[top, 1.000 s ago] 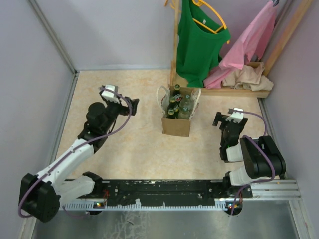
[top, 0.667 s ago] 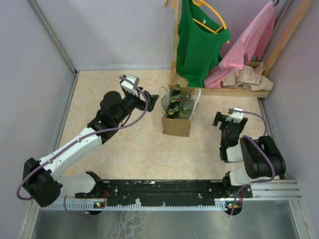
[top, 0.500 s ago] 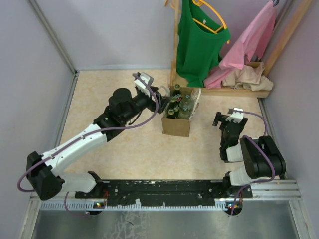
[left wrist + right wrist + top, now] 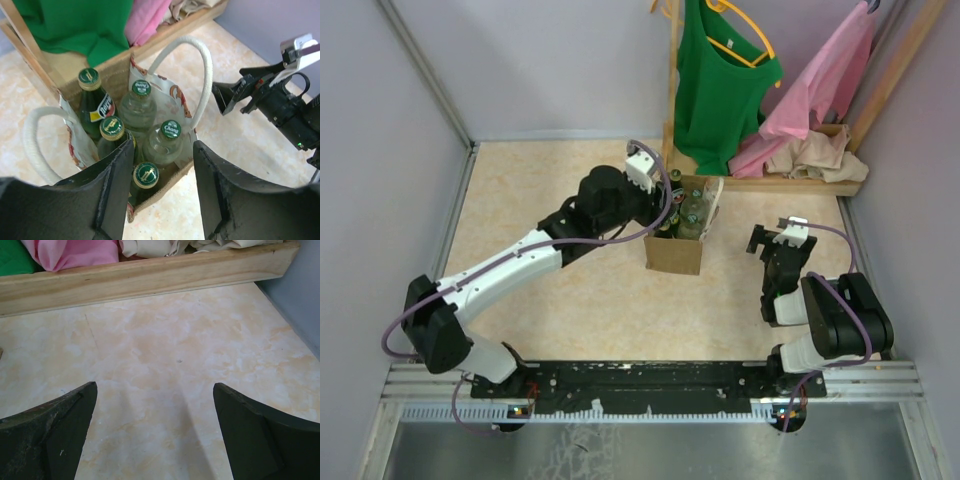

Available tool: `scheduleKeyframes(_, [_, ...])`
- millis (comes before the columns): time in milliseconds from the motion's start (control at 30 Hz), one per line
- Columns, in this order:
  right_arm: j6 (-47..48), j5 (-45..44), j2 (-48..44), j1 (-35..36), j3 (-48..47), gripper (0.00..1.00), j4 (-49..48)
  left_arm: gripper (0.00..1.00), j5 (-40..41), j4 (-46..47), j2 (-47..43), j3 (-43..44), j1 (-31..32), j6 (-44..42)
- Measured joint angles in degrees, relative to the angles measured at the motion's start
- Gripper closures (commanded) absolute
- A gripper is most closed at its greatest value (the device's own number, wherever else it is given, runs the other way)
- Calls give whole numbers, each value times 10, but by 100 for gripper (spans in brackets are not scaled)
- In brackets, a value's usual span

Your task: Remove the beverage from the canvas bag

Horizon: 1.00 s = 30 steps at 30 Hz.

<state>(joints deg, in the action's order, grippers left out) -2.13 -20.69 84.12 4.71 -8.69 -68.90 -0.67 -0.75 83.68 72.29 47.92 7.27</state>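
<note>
The canvas bag (image 4: 674, 255) stands upright mid-floor, tan with white loop handles (image 4: 202, 65). Several green-capped bottles stand inside it: a dark green one (image 4: 90, 102), two clear ones (image 4: 140, 102) (image 4: 165, 142), and a green beverage bottle (image 4: 145, 175) at the near corner. My left gripper (image 4: 657, 205) hovers over the bag's left side. In the left wrist view the left gripper (image 4: 162, 187) is open, its jaws astride the near bottle's cap and the bag's rim (image 4: 175, 172), with no contact visible. My right gripper (image 4: 772, 240) rests open over bare floor, seen as right gripper (image 4: 154, 387).
A wooden rack (image 4: 800, 183) stands behind the bag, with a green shirt (image 4: 720, 80) and a pink garment (image 4: 820, 85) on hangers and beige cloth (image 4: 820, 155) on its base. Grey walls (image 4: 380, 180) close in the floor on both sides.
My left arm has swung right from the open floor to above the bag, and its jaws have narrowed. The right arm has stayed put.
</note>
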Motion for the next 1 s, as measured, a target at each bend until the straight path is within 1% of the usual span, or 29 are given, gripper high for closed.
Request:
scheduleKeyframes(67, [0,0,0,0,0,1,0,34,0,-7,7,-2,2,7])
scheduleKeyframes(200, [0,0,0,0,0,1,0,32,0,-10,19,-5,4,19])
scheduleKeyframes(367, [0,0,0,0,0,1,0,31,12,-17,33,-5,7,25])
scheduleKeyframes(567, [0,0,0,0,0,1,0,32,52,-24,51,-9,13,33])
scheduleKeyframes(733, [0,0,0,0,0,1,0,32,89,-23,59,-27,13,33])
scheduleKeyframes(1000, [0,0,0,0,0,1,0,34,113,5,64,-73,19,31])
